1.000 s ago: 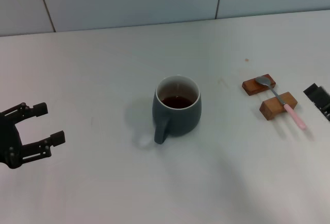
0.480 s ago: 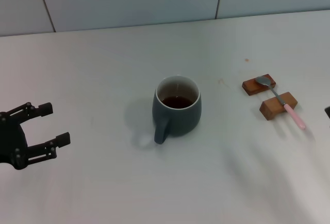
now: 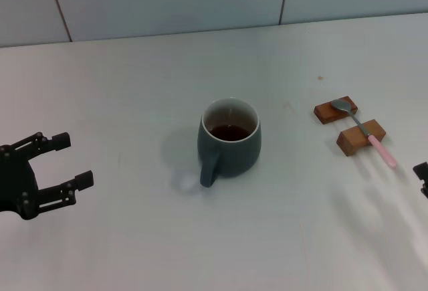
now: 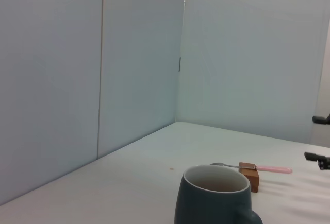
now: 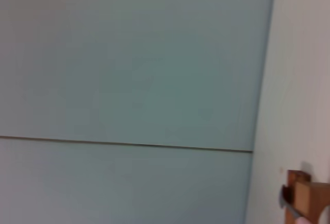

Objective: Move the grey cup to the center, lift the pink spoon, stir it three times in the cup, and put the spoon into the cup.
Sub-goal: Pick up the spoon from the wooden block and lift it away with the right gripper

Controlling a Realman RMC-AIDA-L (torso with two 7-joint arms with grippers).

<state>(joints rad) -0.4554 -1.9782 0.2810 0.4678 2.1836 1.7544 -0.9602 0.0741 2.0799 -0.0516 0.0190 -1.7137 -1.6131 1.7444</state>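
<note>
Cup (image 3: pixel 229 140) sits mid-table (image 3: pixel 134 90), same as before. One spoon (image 3: pixel 364 132) lies across two wooden blocks (image 3: pixel 361 137). Left pincer (image 3: pixel 63 160) has crept closer, spread wide. Right pincer (image 3: pixel 421 174) peeks back in; can't tell its grip.

You get soft, even, rather cool light from overhead, with no glare on the table (image 3: pixel 134 90). The cup (image 3: pixel 229 140) throws a faint, diffuse shadow toward the robot's left, and pale streaked shadows lie near the spoon (image 3: pixel 366 134). Your head view is sharp across the frame. Your right wrist view is blurred, its wooden block (image 5: pixel 304 195) soft-edged; your left wrist view is slightly hazy.
</note>
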